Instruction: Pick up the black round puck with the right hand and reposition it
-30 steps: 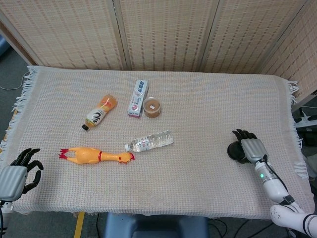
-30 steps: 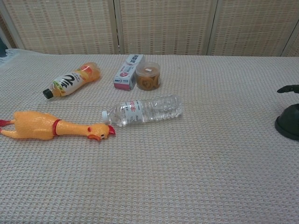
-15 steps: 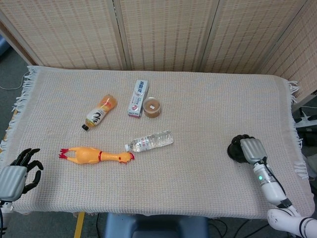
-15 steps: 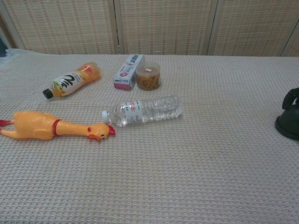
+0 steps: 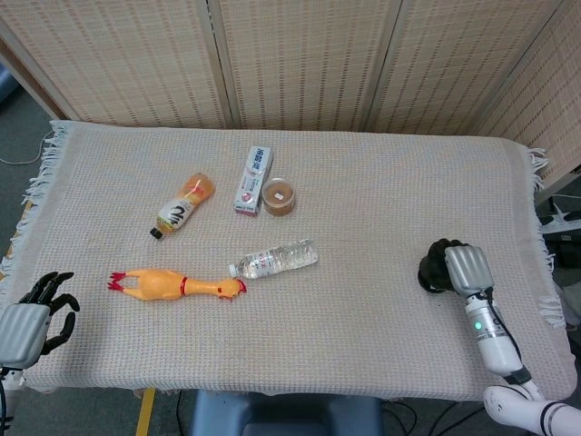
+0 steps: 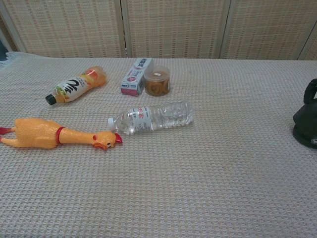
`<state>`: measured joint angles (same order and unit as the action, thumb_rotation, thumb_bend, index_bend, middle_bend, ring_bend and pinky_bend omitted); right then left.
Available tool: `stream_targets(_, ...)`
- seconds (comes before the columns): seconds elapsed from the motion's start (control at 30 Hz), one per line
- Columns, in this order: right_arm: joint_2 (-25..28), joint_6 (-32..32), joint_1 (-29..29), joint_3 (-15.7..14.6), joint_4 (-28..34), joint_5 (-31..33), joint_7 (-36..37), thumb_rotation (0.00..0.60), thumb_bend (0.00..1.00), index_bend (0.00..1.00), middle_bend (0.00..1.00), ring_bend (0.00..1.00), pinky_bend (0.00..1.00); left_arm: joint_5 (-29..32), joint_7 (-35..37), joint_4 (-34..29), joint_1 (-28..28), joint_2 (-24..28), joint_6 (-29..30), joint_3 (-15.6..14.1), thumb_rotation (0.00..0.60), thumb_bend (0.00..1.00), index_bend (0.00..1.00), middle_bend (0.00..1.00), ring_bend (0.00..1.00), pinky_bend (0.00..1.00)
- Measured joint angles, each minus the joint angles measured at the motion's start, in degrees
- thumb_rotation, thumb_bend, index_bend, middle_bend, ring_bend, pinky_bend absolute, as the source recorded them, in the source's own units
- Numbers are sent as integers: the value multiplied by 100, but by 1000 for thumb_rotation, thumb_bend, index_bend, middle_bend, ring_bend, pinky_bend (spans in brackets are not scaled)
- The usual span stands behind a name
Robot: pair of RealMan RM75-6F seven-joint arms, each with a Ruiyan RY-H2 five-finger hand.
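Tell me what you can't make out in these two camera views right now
- Black round puck: head view, mostly covered by the right robot hand; chest view, cut off by the right edge.
- Whether the puck is gripped or lifted: fingers hidden under the hand's back.
- Left robot hand: head view only, cropped at the left edge.
- Carton text: too small to read.

Beige waffle-weave cloth (image 5: pixel 363 200) with white fringe, tan woven screens (image 5: pixel 300 54) at 12 o'clock. Yellow rubber chicken (image 5: pixel 172 285) with red comb and feet, clear bottle (image 5: pixel 274 259) with white cap, orange drink bottle (image 5: pixel 184 204) with black cap, white-pink box (image 5: pixel 254 179), brown-filled tub (image 5: pixel 279 195). Black puck (image 5: pixel 430 273) at 3 o'clock under silver right hand (image 5: pixel 457 268) with black fingers; left hand (image 5: pixel 32 313) likewise silver with black fingers.
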<state>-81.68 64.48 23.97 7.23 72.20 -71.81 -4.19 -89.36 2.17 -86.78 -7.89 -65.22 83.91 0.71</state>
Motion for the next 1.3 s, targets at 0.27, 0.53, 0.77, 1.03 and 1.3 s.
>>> stream_targets(0.27, 339, 97, -54, -98, 740, -519, 654, 600, 184, 642, 475, 475, 597, 12, -24, -5, -6, 1, -28, -4, 600, 522, 524, 160, 117, 409)
stream_targets(0.53, 394, -323, 106, -382, 847, -1014, 982, 600, 184, 642, 475, 475, 597, 37, -47, -16, -3, 13, -32, 4, 600, 520, 524, 160, 117, 408)
stream_targets(0.77, 160, -797, 321, -459, 485, -952, 978, 600, 185, 446, 355, 264, 545, 49, -8, -7, 1, 27, -31, 10, 600, 521, 522, 160, 117, 409)
stream_targets(1.03, 297, -709, 365, -555, 494, -1222, 1218, 600, 182, 22, 1, 0, 238, 35, -10, -12, 1, 29, -26, 6, 600, 521, 524, 161, 117, 409)
stream_targets(1.3, 673, -179, 206, -607, 760, -1501, 1422, 600, 180, 0, 0, 0, 180, 52, -60, -23, -4, 19, -51, 5, 600, 521, 524, 161, 117, 409)
